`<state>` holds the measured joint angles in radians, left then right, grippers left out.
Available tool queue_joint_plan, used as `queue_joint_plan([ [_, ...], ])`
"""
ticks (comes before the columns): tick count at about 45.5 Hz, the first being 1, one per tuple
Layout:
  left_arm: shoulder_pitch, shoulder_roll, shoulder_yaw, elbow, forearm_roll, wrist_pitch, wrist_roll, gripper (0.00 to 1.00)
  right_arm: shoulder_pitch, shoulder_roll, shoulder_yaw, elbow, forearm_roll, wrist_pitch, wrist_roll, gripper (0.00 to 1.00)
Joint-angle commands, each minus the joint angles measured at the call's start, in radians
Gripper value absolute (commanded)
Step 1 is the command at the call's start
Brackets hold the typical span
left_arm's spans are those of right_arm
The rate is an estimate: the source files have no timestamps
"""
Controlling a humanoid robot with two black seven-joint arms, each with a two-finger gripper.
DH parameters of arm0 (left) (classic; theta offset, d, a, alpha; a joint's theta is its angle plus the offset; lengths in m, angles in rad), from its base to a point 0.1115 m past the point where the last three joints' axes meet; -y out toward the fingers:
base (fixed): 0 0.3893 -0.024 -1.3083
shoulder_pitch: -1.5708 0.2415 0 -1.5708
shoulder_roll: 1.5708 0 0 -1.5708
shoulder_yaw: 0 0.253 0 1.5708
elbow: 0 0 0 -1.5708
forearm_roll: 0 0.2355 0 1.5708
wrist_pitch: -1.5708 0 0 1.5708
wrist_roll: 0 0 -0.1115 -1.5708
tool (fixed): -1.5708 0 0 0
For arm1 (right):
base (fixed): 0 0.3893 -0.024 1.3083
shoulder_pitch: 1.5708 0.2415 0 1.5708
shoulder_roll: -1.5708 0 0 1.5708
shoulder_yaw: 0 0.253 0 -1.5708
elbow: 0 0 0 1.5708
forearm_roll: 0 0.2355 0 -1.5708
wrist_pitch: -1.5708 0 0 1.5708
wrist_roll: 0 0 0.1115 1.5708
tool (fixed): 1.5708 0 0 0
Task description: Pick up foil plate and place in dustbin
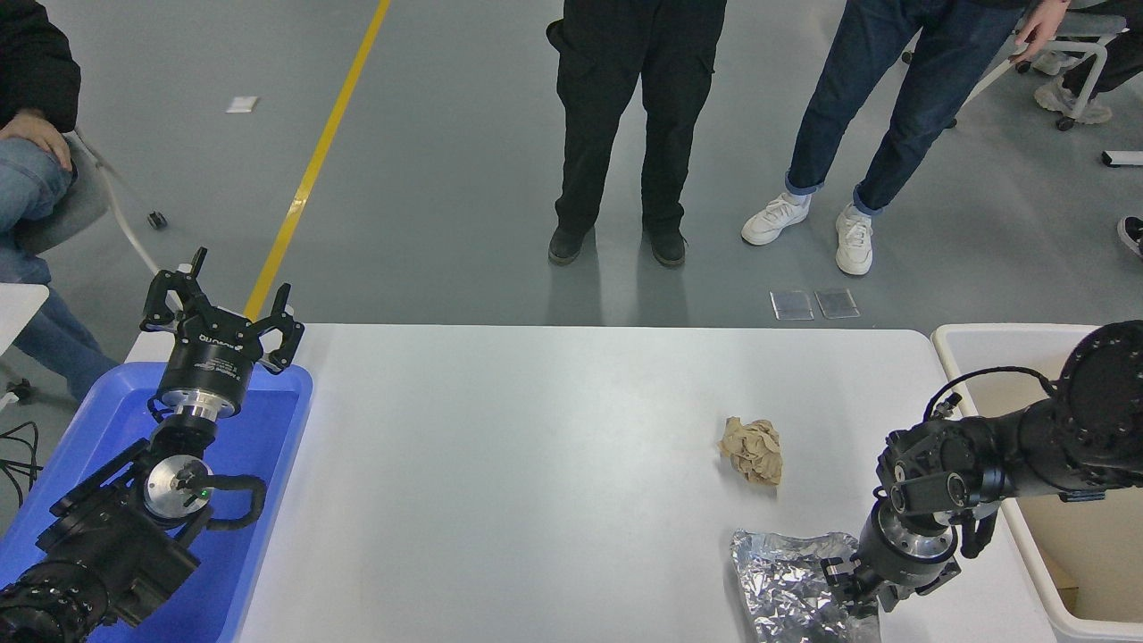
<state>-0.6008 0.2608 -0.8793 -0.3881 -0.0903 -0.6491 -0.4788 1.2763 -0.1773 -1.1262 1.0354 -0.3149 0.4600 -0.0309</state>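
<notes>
The foil plate (786,585), crinkled shiny silver, lies at the table's front right, partly cut off by the bottom edge. My right gripper (853,585) points down at the plate's right edge, its fingers closed on the foil. The dustbin (1000,332), cream-white with a beige inside, stands just right of the table, and my right arm reaches out from over it. At the lower left, over the blue tray, my left gripper (219,308) is parked with its fingers spread.
A crumpled tan paper ball (753,449) lies on the table just behind the foil plate. The blue tray (268,500) stands at the table's left end. Two people stand on the floor beyond the far edge; another sits at the far left.
</notes>
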Motion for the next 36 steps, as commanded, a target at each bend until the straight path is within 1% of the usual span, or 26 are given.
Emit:
queue_joint_plan([
  [1, -0.001, 0.000, 0.000, 0.000, 0.000, 0.000, 0.000, 0.98, 0.006, -0.022, 0.020, 0.002, 0.037, 0.009, 0.002, 0.00],
  [18, -0.001, 0.000, 0.000, 0.000, 0.000, 0.000, 0.000, 0.98, 0.066, -0.073, 0.020, 0.015, 0.039, 0.014, 0.005, 0.00],
  [28, -0.001, 0.000, 0.000, 0.000, 0.001, 0.000, 0.002, 0.98, 0.221, -0.111, 0.002, 0.179, 0.040, 0.028, 0.008, 0.00],
  [31, -0.001, 0.000, 0.000, 0.000, 0.001, 0.000, 0.002, 0.98, 0.287, -0.125, -0.001, 0.230, 0.040, 0.055, 0.008, 0.00],
  [32, -0.001, 0.000, 0.000, 0.000, 0.001, 0.000, 0.003, 0.98, 0.342, -0.142, -0.001, 0.268, 0.040, 0.099, 0.009, 0.00],
  [36, -0.001, 0.000, 0.000, 0.000, 0.001, 0.000, 0.003, 0.98, 0.435, -0.154, 0.000, 0.313, 0.042, 0.193, 0.009, 0.00],
])
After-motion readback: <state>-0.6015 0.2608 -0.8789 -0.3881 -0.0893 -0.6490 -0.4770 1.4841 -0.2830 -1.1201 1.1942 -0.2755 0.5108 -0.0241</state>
